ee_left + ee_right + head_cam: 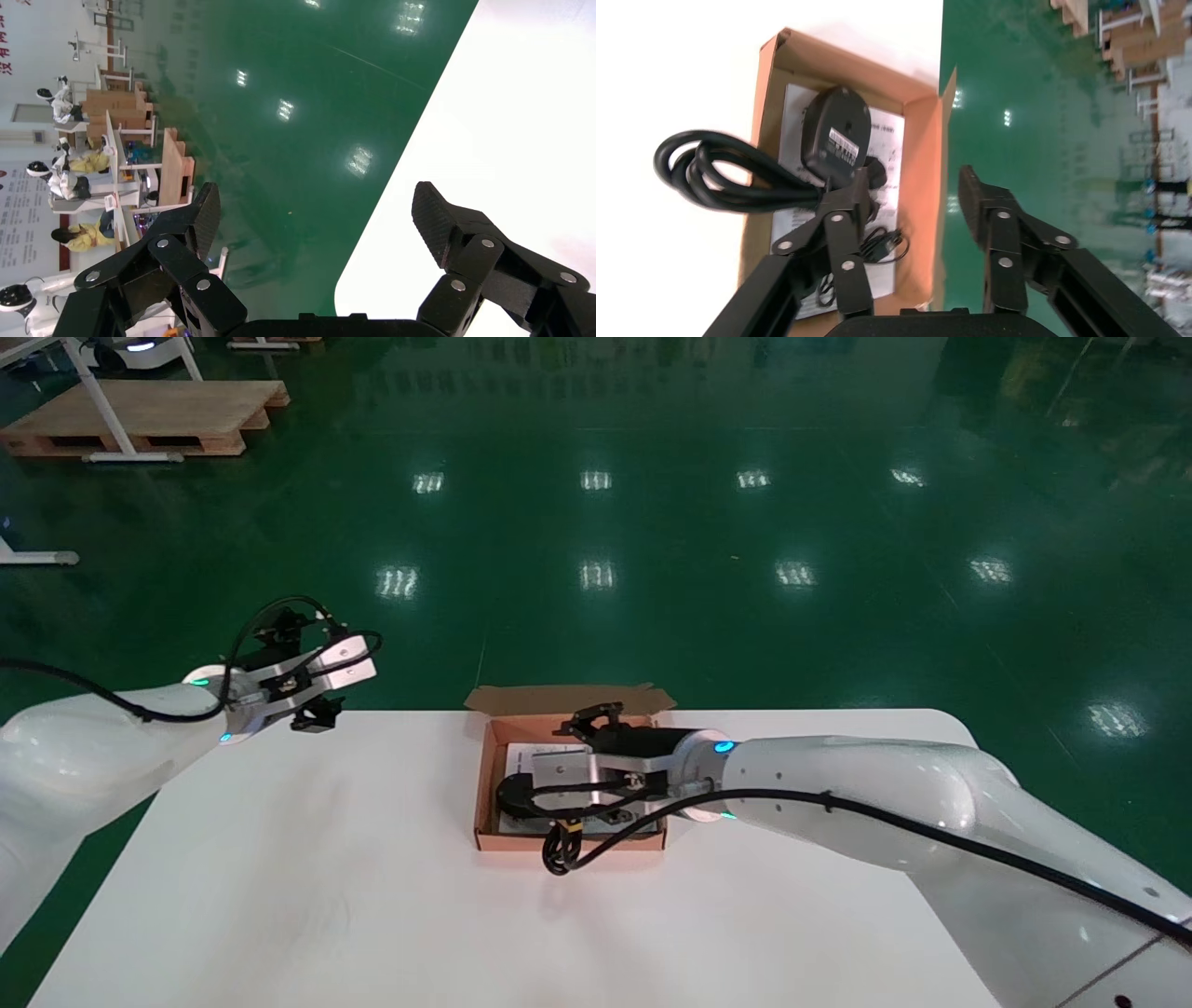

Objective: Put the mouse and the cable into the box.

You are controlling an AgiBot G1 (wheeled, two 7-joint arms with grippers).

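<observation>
Desk [279, 877]: white; carries the box. Nothing else on it but part of the cable.
R arm [885, 794]: reaches in from the desk's right side, w/ wrist over the box.
L arm [74, 756]: idle, raised at the desk's far-left corner.
Box [483, 775]: brown cardboard, open-topped. Sits by the desk's far edge, approx. midway along it. Far flap stands up and open.
R gripper [914, 184]: above the box interior, fingers spread apart, gripping nothing. One finger [838, 210] overlaps the cable in the wrist view; can't tell if they touch.
L gripper [315, 203]: released and empty, fingers wide. Hangs over the desk's far-left corner, partly beyond the edge above the green floor.
Sheet [884, 140]: white printed paper lying flat on the box bottom.
Cable [715, 175]: black, coiled. Straddles the box's near wall, w/ part inside and the looped end outside on the desk by the near edge of the box.
Mouse [835, 133]: black, inside the box on the sheet, underside up w/ label showing. Lies toward the box's left end, next to the cable.
</observation>
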